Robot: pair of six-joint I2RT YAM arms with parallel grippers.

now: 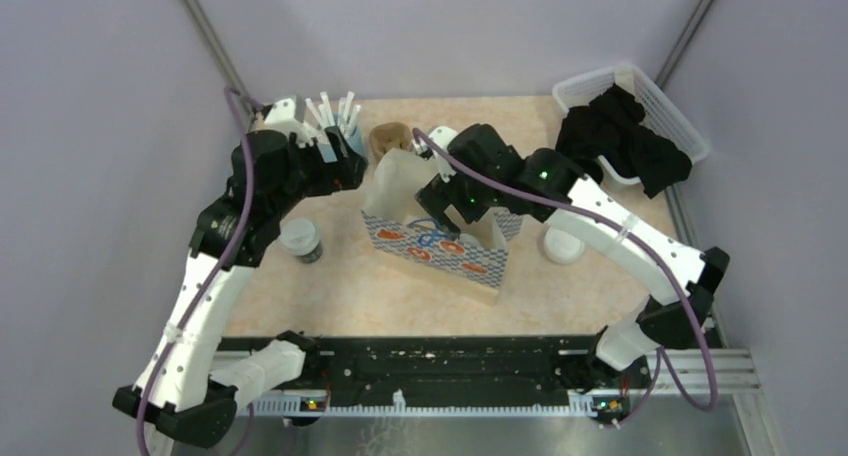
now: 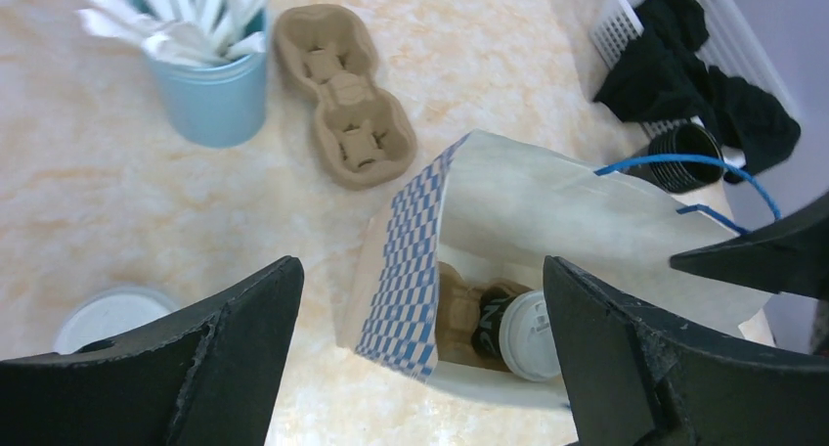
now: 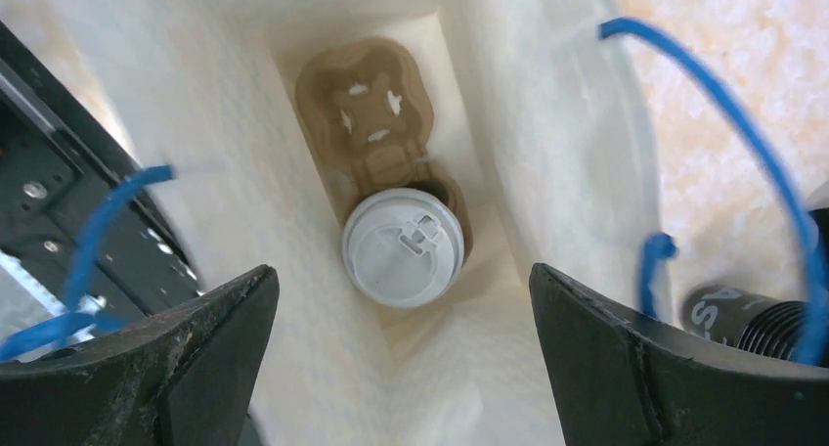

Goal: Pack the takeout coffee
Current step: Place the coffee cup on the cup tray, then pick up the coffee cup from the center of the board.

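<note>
— What could go wrong from here?

— The paper bag [image 1: 440,261] is soft-walled and stands unsupported mid-bench [image 1: 330,296]. The right pincer [image 3: 403,275] hangs over its mouth, released and holding nothing, with the blue handles [image 3: 714,94] looping on either side of its fingers. I judge that a finger could snag a handle and drag or tip the bag, and the coffee inside would go with it.

— And the cups not yet packed?

— One lidded cup [image 1: 300,238] stands on the bench to the near left of the bag, and what looks like a loose white lid lies to its right. The left pincer [image 2: 420,270] is also released and empty, above the bag's left side. If it squeezes a paper cup too hard, the lid may pop. If it lowers the cup off-centre, the cup would miss the free well of the pulp carrier [image 3: 364,104] at the bottom of the bag and lean over.

— How does the packed coffee look?

— The takeout coffee cup [image 3: 403,247] sits in one well of that carrier, deep inside the bag, and the other well is bare. From above it appears tilted, with its round white sip lid pressed on and the sip tab showing. The left wrist view shows a black wall with white lettering — too small to read.
</note>
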